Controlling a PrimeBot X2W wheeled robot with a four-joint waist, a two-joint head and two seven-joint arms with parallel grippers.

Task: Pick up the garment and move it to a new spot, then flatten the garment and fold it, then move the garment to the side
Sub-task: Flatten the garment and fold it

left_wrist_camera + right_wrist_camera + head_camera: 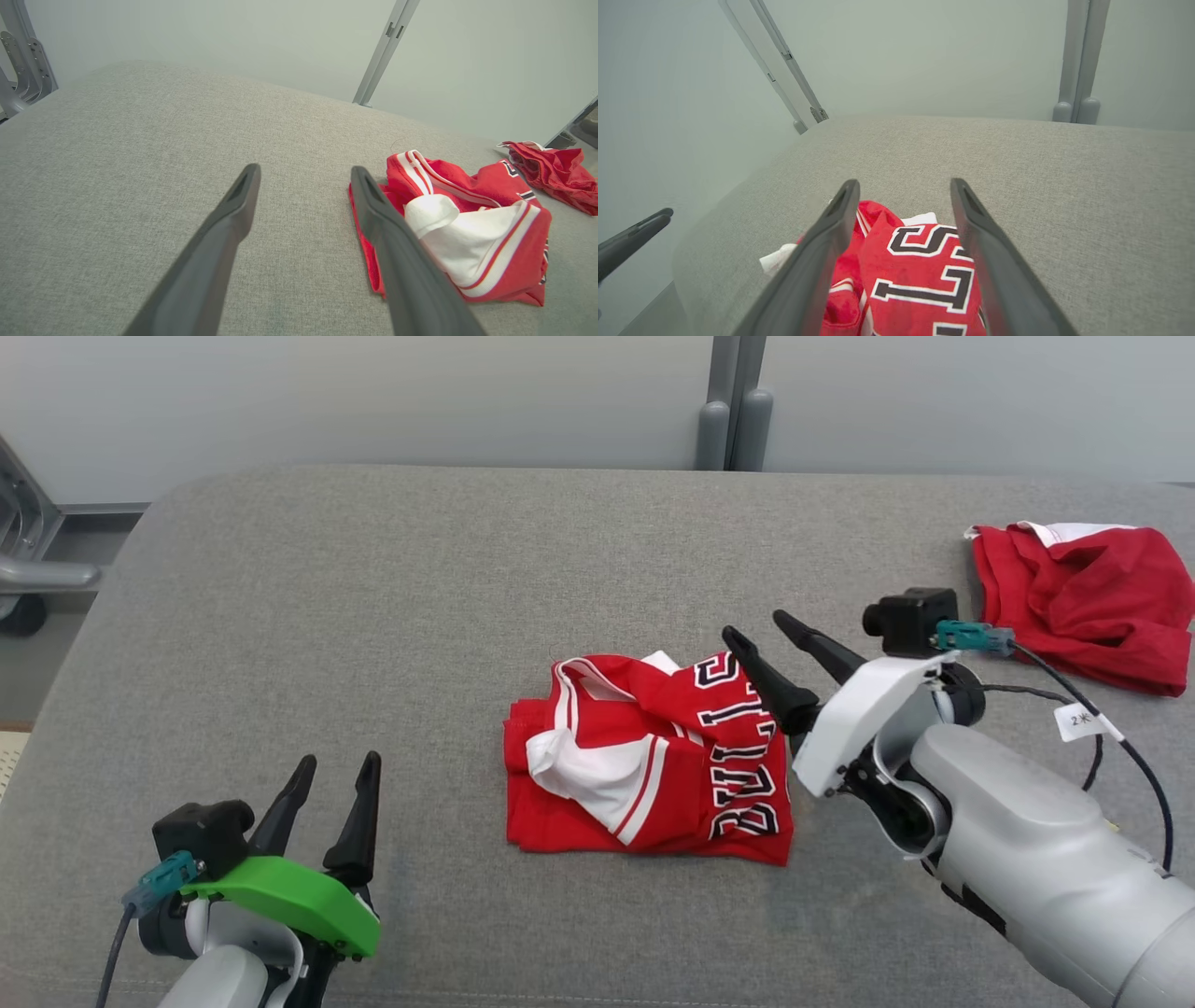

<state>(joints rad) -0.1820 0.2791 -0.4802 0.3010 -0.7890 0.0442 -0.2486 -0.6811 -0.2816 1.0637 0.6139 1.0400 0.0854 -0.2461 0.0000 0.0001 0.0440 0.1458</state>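
A red and white garment (644, 761) with black lettering lies loosely folded in the middle of the grey padded table (392, 597). My right gripper (758, 627) hovers open over the garment's right edge; in the right wrist view the lettered red cloth (915, 275) shows between and below its fingers (831, 228). My left gripper (336, 767) stands open near the table's front left, well left of the garment, nothing between its fingers. From the left wrist, the garment (472, 233) lies just right of the right finger (378, 219).
A second red garment (1088, 593) lies crumpled at the table's far right edge, also seen as a red heap (556, 175) in the left wrist view. Grey posts (733, 415) stand behind the table. A metal frame (23, 541) is off its left end.
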